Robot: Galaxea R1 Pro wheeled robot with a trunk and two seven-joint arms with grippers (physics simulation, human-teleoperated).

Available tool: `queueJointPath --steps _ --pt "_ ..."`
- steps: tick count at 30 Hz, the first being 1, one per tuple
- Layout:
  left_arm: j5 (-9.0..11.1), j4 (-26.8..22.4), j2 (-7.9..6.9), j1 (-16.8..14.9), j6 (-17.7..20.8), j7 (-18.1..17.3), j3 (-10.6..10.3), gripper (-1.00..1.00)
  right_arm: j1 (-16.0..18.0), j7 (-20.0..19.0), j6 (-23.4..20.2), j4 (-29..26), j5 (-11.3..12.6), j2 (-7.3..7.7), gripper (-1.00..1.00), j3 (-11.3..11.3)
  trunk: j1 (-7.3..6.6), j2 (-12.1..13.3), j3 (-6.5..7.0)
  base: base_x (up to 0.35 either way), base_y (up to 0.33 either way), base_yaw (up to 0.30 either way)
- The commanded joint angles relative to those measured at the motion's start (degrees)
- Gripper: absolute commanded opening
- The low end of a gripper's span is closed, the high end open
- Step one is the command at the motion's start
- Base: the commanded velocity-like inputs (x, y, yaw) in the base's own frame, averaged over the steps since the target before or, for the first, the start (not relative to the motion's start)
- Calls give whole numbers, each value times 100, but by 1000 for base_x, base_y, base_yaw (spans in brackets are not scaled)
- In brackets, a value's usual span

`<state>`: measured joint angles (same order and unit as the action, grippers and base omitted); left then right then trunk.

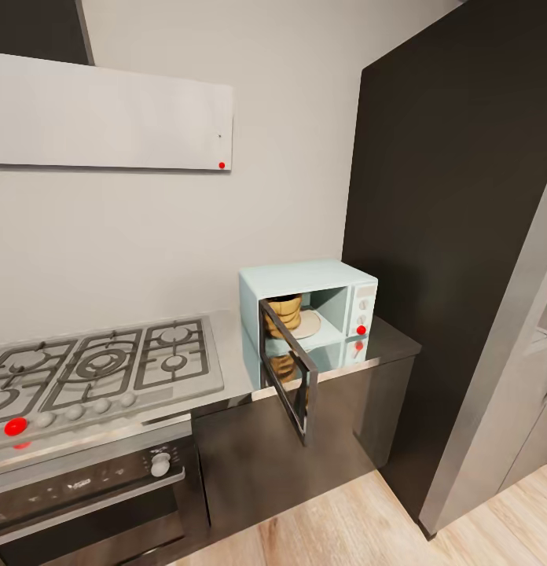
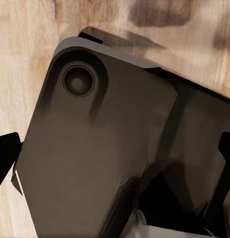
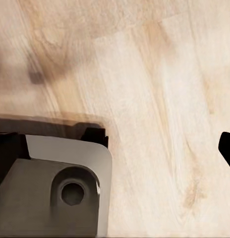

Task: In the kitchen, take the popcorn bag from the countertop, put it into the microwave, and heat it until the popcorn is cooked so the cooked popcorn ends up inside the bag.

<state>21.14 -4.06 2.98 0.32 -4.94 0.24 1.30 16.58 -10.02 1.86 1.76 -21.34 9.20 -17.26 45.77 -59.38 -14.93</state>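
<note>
Head view: the microwave (image 1: 309, 310) sits on the countertop (image 1: 387, 339) right of the gas hob (image 1: 100, 365), door (image 1: 289, 369) swung open, popcorn bag (image 1: 284, 312) inside at its left. Both wrist views face wooden floor (image 3: 159, 99); whether the 2 grippers are apart or together, I cannot tell.

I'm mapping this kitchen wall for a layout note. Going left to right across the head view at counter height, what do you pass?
Gas hob → open microwave with the popcorn bag inside → tall dark cabinet.
</note>
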Motion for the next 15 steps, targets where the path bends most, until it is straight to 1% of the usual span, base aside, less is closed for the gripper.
queueJointPath --steps 1,3,9,15 --pt "21 -9 3 3 -7 3 11 100 -10 -45 28 17 -46 5 100 -49 1 -4 -6 0 0 0" --pt "21 -8 6 3 -7 3 11 100 -31 -113 38 17 -46 4 100 -50 1 -4 -6 0 0 0" --pt "21 -7 6 3 -7 3 11 100 -41 -158 -10 17 -62 -2 100 -50 1 -4 -6 0 0 0" --pt "21 -7 5 3 -7 3 11 100 -41 6 -130 17 -48 -25 100 -50 1 -4 -6 0 0 0"
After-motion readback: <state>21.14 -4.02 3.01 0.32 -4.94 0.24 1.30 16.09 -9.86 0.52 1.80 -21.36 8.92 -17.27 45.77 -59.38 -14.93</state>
